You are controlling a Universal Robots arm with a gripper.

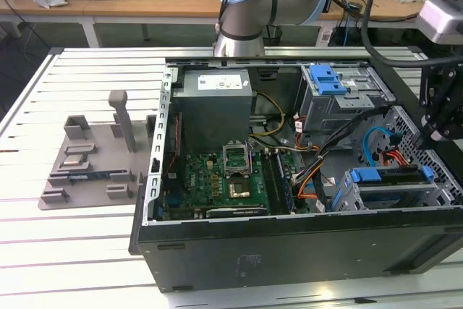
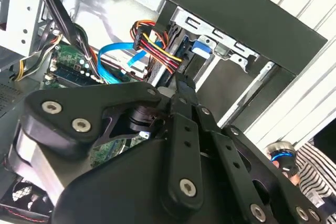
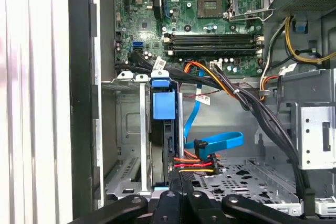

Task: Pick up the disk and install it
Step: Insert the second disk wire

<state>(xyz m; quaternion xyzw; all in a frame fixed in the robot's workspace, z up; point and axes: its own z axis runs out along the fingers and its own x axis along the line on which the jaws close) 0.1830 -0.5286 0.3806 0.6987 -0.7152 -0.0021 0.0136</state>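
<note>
The disk [image 1: 387, 179] stands on edge in the drive cage [image 1: 405, 197] at the near corner of the open computer case, on the exterior view's right, with blue rails at both ends. In the first wrist view the disk [image 3: 168, 145] is a dark narrow slab under a blue tab [image 3: 163, 106]. My gripper [image 1: 438, 132] hangs just above the cage's outer end. In both wrist views its black fingers lie together, shut, with nothing between them: gripper [image 3: 181, 178], gripper [image 2: 181, 81]. The tips sit close beside the disk's end; I cannot tell whether they touch it.
A blue ribbon cable [image 3: 220, 142] and a red-orange-yellow power plug [image 3: 202, 163] lie beside the disk. The motherboard [image 1: 217, 186], a grey power-supply box [image 1: 215, 106] and an upper cage with a blue bracket [image 1: 327, 79] fill the case. A grey fixture [image 1: 94, 157] stands on the slatted table.
</note>
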